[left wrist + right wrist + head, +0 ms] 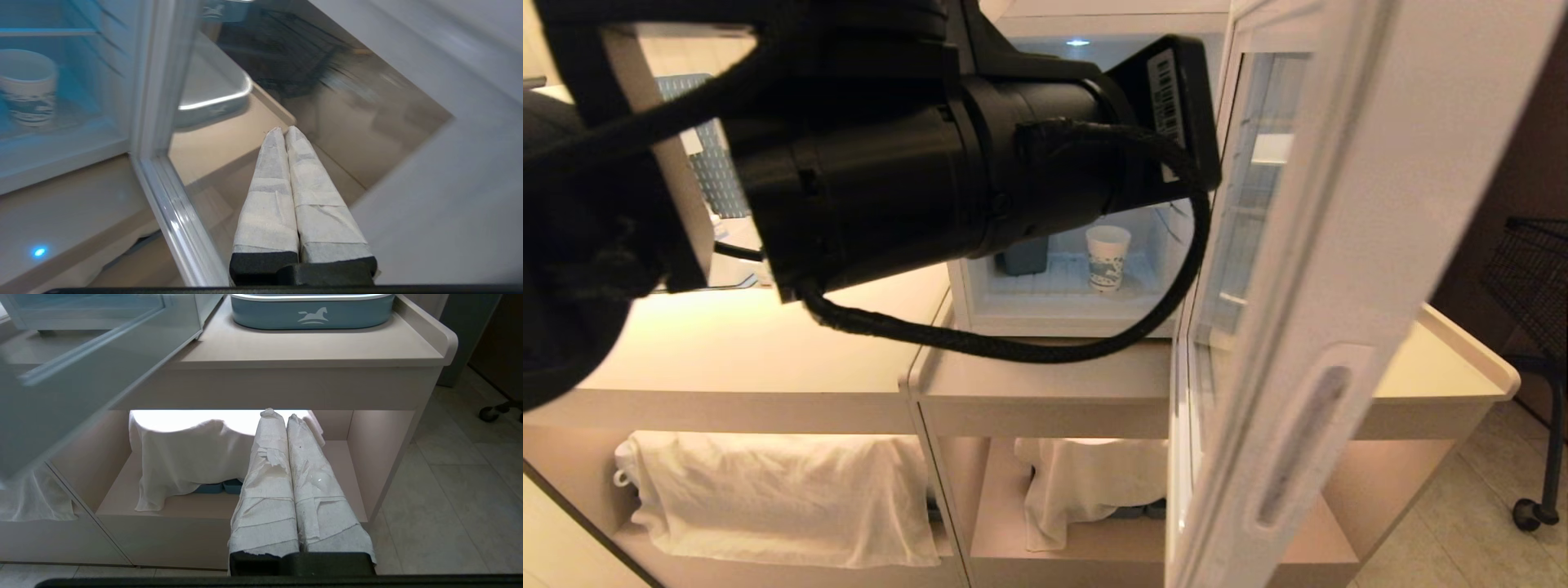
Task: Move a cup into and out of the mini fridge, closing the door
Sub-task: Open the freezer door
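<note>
The mini fridge (1062, 314) stands open on the counter, its white inside lit. The cup (1107, 257), white with blue marks, stands upright on the fridge floor; it also shows in the left wrist view as the cup (26, 87). The door (1307, 327) is swung wide open toward me on the right. My left arm (890, 163) reaches across in front of the fridge, and its own wrist hides its gripper in the head view. The left gripper (284, 130) is shut and empty, pointing at the door's glass (327, 102). The right gripper (282, 414) is shut and empty, low beside the counter.
A blue tray (310, 312) sits on the counter right of the fridge. A dark block (1025, 255) stands in the fridge left of the cup. White cloths (776, 498) hang in the lower shelves. A black wire cart (1535, 269) stands at the far right.
</note>
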Controlling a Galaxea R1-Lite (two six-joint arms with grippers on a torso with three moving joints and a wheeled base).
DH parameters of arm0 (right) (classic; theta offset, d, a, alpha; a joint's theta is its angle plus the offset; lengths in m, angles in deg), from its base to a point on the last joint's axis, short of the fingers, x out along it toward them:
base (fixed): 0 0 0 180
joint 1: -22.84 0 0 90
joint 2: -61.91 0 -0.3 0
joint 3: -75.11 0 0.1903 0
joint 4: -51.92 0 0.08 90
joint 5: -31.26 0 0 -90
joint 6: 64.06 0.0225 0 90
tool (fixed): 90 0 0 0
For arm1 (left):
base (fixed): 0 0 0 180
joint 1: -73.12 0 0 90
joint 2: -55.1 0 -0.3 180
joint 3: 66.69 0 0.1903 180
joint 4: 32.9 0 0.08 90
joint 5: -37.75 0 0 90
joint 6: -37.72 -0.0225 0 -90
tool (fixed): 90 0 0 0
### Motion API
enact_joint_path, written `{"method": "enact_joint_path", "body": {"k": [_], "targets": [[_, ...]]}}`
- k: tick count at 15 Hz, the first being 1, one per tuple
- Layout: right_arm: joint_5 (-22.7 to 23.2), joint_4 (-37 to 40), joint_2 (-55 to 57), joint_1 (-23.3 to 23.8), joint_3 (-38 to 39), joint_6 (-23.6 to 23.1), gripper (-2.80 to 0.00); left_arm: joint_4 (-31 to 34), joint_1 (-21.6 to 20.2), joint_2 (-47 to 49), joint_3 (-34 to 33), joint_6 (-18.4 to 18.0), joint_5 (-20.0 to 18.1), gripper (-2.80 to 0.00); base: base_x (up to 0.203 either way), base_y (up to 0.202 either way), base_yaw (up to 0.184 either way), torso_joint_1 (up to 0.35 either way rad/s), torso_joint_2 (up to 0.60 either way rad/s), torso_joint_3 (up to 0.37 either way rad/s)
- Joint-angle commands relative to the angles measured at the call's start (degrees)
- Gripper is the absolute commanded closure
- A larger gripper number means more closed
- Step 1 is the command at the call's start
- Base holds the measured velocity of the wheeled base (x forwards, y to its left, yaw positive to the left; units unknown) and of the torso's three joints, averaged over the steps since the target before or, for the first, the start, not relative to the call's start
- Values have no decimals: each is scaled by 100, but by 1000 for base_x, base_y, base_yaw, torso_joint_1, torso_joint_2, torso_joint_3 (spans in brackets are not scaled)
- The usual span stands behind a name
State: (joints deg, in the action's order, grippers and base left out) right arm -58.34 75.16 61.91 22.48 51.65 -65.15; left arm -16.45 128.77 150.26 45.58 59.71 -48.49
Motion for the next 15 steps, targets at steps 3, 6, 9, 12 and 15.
{"method": "enact_joint_path", "body": {"k": [3,6,9,12,15], "targets": [[3,-4,0,0,1,-5,0,11,18,-92,-56,8,18,0,0,0,0,0,0,0],[3,-4,0,0,1,-5,0,376,-285,-210,-104,0,381,0,0,0,0,0,0,0],[3,-4,0,0,1,-5,0,869,-666,-358,-126,7,698,0,0,0,0,0,0,0],[3,-4,0,0,1,-5,0,1455,-1400,-655,-220,-69,543,0,0,0,0,0,0,0],[3,-4,0,0,1,-5,0,1948,-2611,-1184,-630,-917,-316,0,0,0,0,0,0,0]]}}
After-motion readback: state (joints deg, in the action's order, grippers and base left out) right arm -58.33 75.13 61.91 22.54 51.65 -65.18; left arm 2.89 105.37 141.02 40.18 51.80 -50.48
